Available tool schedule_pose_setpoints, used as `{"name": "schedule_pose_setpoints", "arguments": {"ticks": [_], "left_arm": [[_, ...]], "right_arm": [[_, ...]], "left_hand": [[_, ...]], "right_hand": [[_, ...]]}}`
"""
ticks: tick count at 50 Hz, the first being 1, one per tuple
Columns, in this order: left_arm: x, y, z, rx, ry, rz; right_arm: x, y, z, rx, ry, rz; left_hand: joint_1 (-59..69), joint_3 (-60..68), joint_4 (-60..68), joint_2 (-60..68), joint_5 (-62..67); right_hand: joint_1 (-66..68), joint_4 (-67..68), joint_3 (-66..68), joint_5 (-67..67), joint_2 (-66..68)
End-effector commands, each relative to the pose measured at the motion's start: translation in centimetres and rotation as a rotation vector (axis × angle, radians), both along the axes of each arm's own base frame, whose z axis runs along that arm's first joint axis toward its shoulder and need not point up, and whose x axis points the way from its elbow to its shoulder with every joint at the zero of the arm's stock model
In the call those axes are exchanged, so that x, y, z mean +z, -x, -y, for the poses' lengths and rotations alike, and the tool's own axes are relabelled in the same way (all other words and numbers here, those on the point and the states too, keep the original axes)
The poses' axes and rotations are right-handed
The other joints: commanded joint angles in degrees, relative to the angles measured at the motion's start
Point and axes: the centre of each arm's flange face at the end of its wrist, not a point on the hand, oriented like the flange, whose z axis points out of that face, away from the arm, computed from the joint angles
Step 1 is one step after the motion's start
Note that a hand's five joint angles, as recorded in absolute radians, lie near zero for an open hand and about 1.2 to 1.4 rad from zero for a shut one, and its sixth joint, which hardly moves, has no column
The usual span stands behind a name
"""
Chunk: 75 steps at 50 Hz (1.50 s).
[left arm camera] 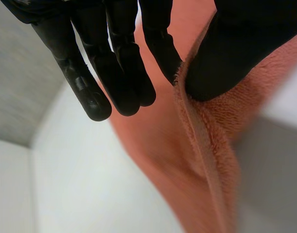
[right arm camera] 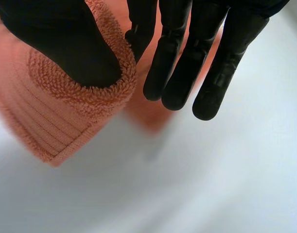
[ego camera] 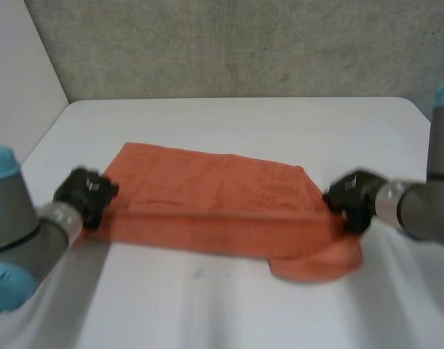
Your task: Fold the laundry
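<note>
An orange towel (ego camera: 214, 196) lies across the middle of the white table (ego camera: 243, 116), its long side running left to right. My left hand (ego camera: 87, 193) is at the towel's left end. In the left wrist view the thumb (left arm camera: 221, 58) pinches the towel's hemmed edge (left arm camera: 211, 141) against a straight finger (left arm camera: 160, 48). My right hand (ego camera: 352, 198) is at the towel's right end, where the cloth hangs down in a loose flap. Its thumb (right arm camera: 70, 43) presses a towel corner (right arm camera: 56, 111) against a finger (right arm camera: 141, 34), and the other fingers (right arm camera: 187, 58) hang straight.
A grey wall (ego camera: 243, 43) closes the far side of the table, and a pale panel (ego camera: 18, 73) stands at the far left. Bare white tabletop lies in front of the towel and behind it.
</note>
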Motion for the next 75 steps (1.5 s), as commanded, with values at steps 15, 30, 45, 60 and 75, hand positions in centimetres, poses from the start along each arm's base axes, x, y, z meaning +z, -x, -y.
{"name": "schedule_pose_setpoints", "arguments": {"ticks": [15,30,45,60,75], "left_arm": [[22.2,5.4,10.2,-0.072,1.06,-0.355],[3.9,3.8,6.7,-0.056,0.507,-0.208],[-2.9,2.6,2.2,-0.086,0.259,-0.148],[-2.9,1.1,2.3,-0.042,0.246,-0.145],[-3.0,1.0,2.3,-0.039,0.242,-0.147]], "right_arm": [[22.8,-2.3,4.8,-0.115,1.035,0.552],[4.0,-2.9,4.9,-0.143,0.496,0.331],[-6.0,-1.9,3.0,-0.165,0.137,0.225],[-3.5,2.7,4.0,-0.309,0.038,0.54],[-4.1,6.0,5.2,-0.395,0.015,0.538]], "left_hand": [[15.5,11.8,11.7,11.4,14.5],[15.5,11.8,11.7,11.4,14.5],[15.5,11.8,11.7,11.4,14.5],[15.5,11.8,11.7,11.4,14.5],[15.5,11.8,11.7,11.4,14.5]], "right_hand": [[24.0,11.7,12.2,13.1,12.5],[24.0,11.7,12.2,13.1,12.5],[24.0,11.7,12.2,13.1,12.5],[-14.9,-27.2,-26.8,-25.9,-26.4],[-10.9,-23.2,-22.8,-21.8,-22.4]]}}
